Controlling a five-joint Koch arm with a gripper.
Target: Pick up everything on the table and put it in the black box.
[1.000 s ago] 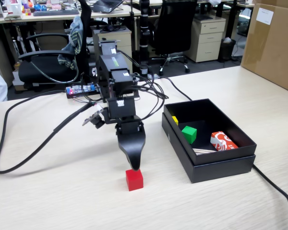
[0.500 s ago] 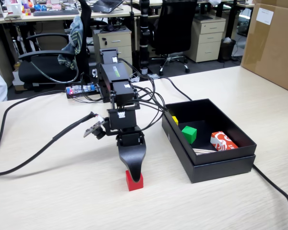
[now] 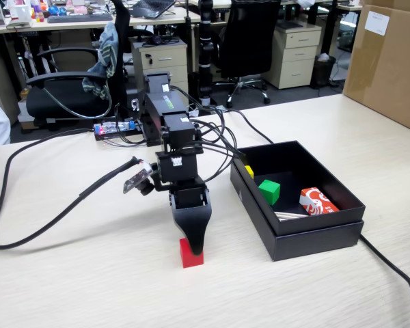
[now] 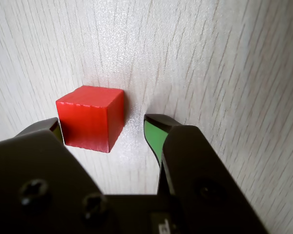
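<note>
While pale wood-grain table [image 3: 89, 287] fills scene, open black rectangular box [image 3: 314, 236] sits at right in fixed view, already holding green cube [image 3: 269, 191], red-white carton [image 3: 317, 202], small yellow piece [image 3: 249, 170]. Black arm gripper [image 4: 105, 130] points straight down, likely for top grasp. Jaws parted, straddling small red wooden cube [image 4: 90, 117]: left jaw touching, right jaw just beside, not gripping. Cube rests on table, near box.
</note>
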